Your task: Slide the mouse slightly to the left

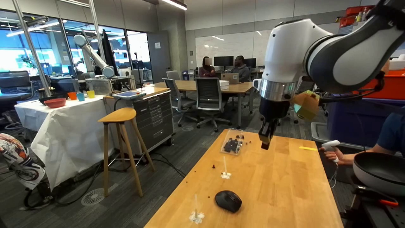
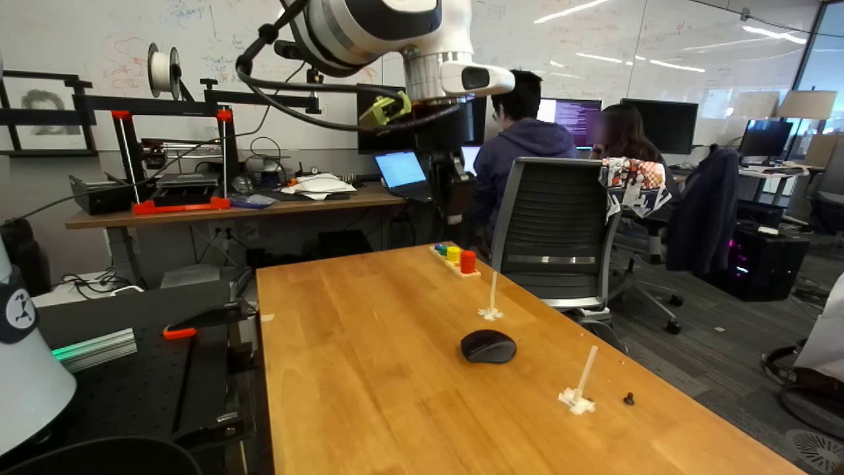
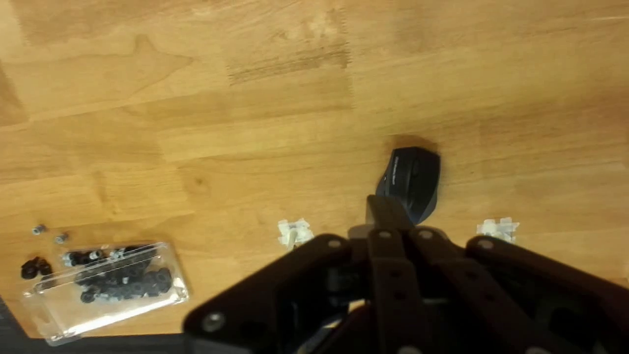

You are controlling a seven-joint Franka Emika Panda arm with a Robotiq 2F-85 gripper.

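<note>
The black domed mouse point(image 1: 228, 201) lies on the wooden table point(image 1: 278, 180). It also shows in an exterior view point(image 2: 488, 346) between two taped sticks. In the wrist view, the mouse point(image 3: 415, 172) is right of the middle, its lower end partly hidden by the fingers. My gripper point(image 1: 265, 145) is held in the air above the table, well apart from the mouse. The gripper also shows in an exterior view point(image 2: 455, 214), high above the table's far end. In the wrist view, its fingers point(image 3: 390, 211) are closed together with nothing between them.
Two upright sticks stand on white tape near the mouse, a stick point(image 1: 225, 167) and another stick point(image 1: 196, 207). A clear tray point(image 3: 118, 295) of small dark pieces lies at the table's edge. A colored block toy point(image 2: 467, 262) shows at the table's far end.
</note>
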